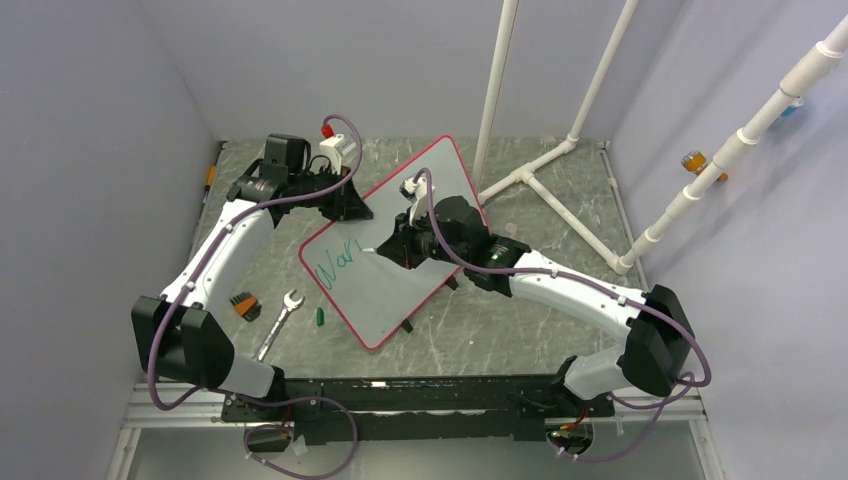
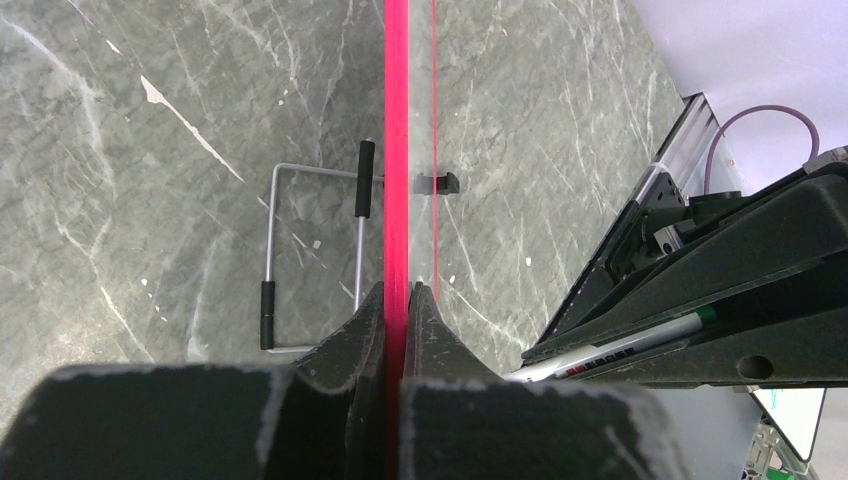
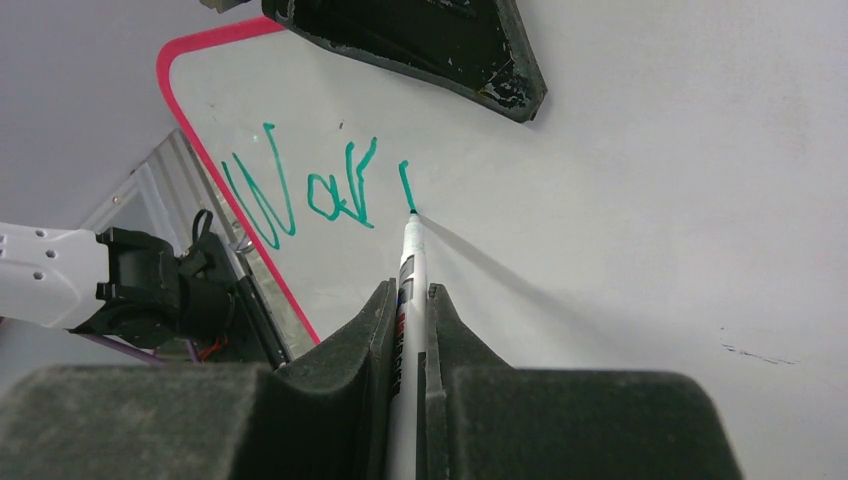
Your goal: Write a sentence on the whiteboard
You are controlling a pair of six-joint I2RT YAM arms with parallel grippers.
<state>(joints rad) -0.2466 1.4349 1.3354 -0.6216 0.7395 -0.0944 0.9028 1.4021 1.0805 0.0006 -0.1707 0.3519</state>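
Lavender walls (image 1: 380, 60); grey marbled tabletop (image 1: 540, 322); white pipe frame (image 1: 497, 90) rear right.

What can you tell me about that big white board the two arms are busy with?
The whiteboard is a flat white rectangle with a thin red rim, rounded corners and small black feet. It sits turned diagonally on the grey marbled table. Green lettering, "War" and one further stroke, stands near one end. The left gripper is shut on its rim; the right gripper holds a marker whose tip touches its surface.
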